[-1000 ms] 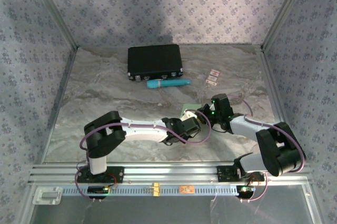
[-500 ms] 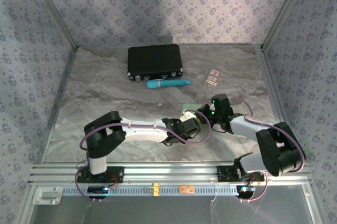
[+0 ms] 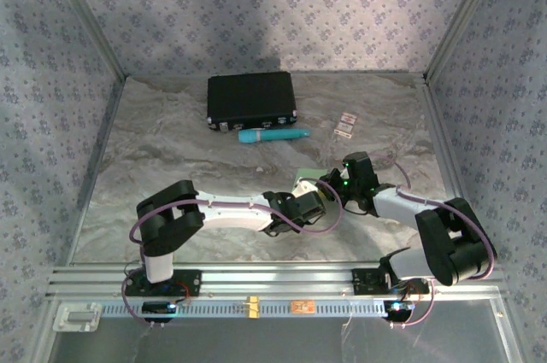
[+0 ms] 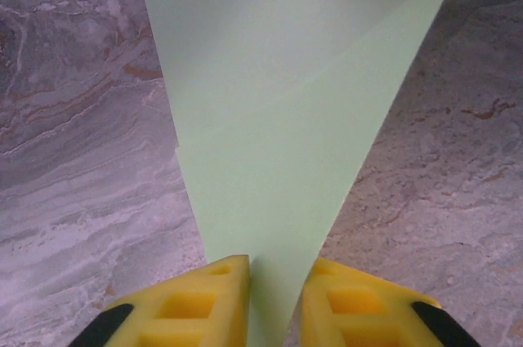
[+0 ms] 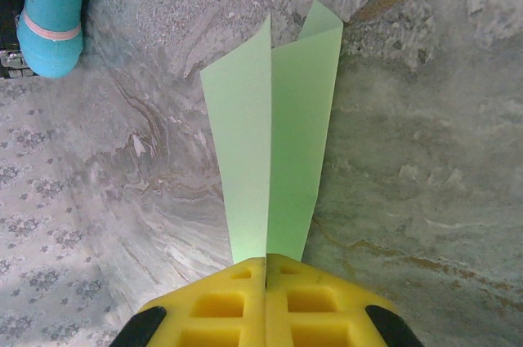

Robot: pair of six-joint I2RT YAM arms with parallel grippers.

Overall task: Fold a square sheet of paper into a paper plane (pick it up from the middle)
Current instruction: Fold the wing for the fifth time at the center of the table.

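Because only the right gripper pinches the paper (image 5: 274, 126), it isn't pulled taut above the table (image 3: 171, 158) mid-workspace: right gripper (image 5: 265, 264) clamped shut on the folded end, left gripper (image 4: 274, 269) part open around the other, likely to set the crease.

Mostly hidden under both wrists.
Paper plane (image 3: 304, 179) barely visible from above; cut off at left wrist view's top edge.
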